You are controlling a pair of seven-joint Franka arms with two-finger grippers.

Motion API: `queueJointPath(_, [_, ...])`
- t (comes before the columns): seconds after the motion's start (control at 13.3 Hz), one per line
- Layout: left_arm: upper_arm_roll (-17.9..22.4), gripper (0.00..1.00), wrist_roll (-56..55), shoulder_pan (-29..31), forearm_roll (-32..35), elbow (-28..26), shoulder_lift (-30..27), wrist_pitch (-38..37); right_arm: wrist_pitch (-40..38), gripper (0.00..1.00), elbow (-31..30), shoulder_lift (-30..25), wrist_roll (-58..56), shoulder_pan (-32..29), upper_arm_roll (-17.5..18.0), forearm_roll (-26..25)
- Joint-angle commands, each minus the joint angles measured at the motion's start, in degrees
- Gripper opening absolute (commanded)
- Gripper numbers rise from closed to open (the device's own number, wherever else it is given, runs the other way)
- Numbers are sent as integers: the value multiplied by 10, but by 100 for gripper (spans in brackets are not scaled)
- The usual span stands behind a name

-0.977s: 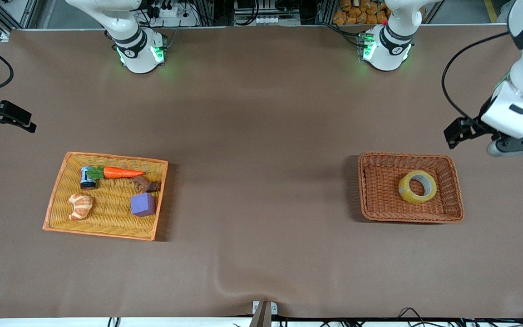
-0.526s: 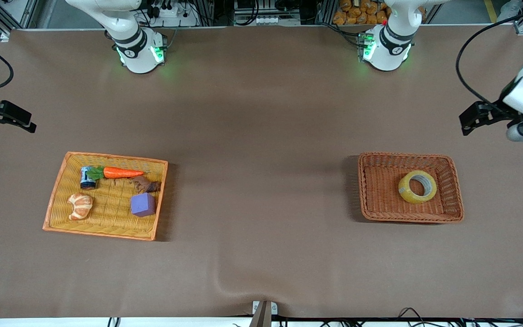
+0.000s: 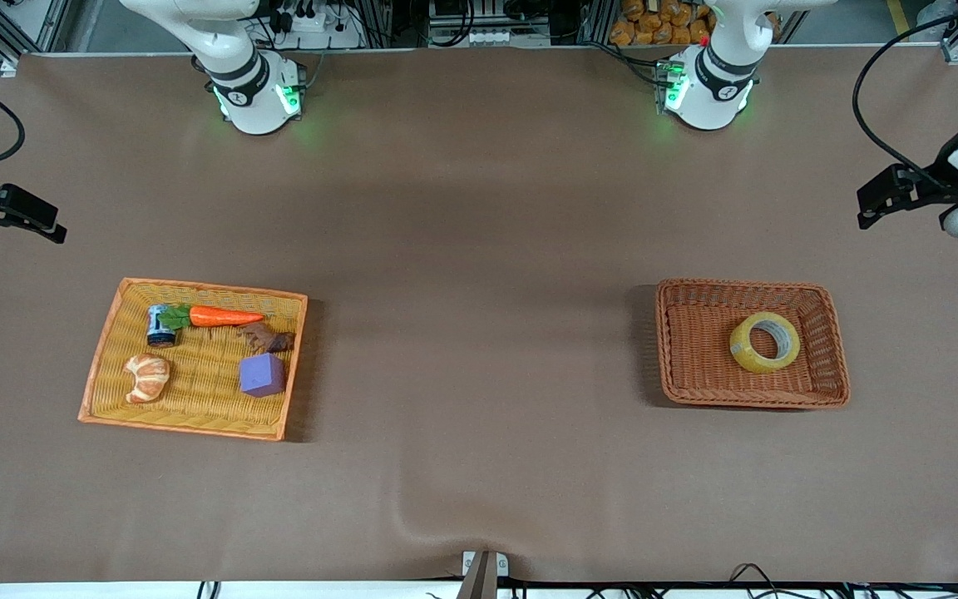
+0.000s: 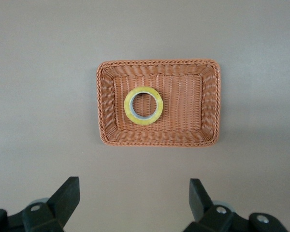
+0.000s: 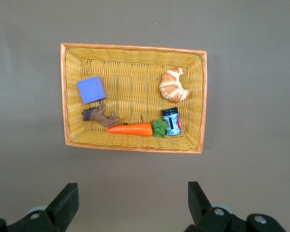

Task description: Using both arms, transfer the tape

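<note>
Clearly the left gripper (image 4: 134,203) is the one placed for the tape (image 3: 764,342): it hangs with its fingers spread wide and empty, over bare table at the left arm's end, and its wrist view looks straight down on the brown basket (image 3: 835,333). The tape lies flat inside that basket, hole upward, on the basket floor toward the side at the left arm's end and apart from the walls. From the left gripper the roll lies down and toward the front camera. Being a ring, it has no long axis to match, so I judge any finger angle would serve, one finger through the hole and one outside the rim.

The right gripper (image 5: 130,203), likewise open and holding nothing, waits high over the right arm's end of the table, well apart from the tape, looking down on the yellow tray (image 3: 101,358) with its croissant (image 3: 147,378), carrot (image 3: 221,316) and block (image 3: 261,374).
</note>
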Motion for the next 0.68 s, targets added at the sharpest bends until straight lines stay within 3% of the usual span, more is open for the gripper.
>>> queueJointPath(0.0, [9,100,3,-6,-7,-14,-16,-1,-9,100,12,5,10,4,-2,-7])
queueJointPath(0.23, [13,100,5,-6,-3,22,-4,-15,-9,100,12,5,10,5,-2,-7])
queueJointPath(0.6, [19,100,5,-18,-14,26,-3,-28,-9,100,12,5,10,6,-1,-7])
